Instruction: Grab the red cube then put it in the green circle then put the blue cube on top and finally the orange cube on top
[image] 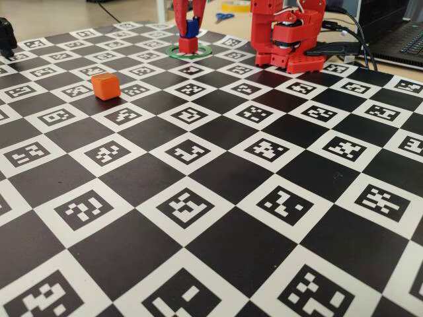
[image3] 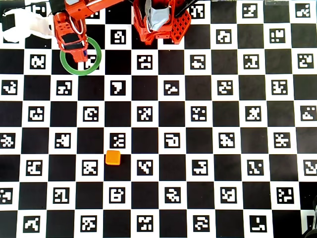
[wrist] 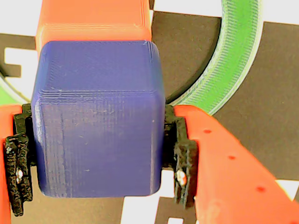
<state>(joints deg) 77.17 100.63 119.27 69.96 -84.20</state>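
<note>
Hand (wrist: 98, 149) — we are gripping the blue cube (wrist: 98, 116) between both fingers, directly over the red cube (image: 188, 45). Red cube — sitting inside the green circle (image: 174, 53). Orange cube (image: 105, 86) — lying apart on the checkered table (image: 218, 198), well clear of the circle.

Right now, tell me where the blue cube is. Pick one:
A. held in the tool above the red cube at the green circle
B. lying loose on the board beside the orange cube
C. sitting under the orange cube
A: the fixed view shows the blue cube between the fingers of the tool, over the red cube inside the green circle; the orange cube sits alone.
</note>
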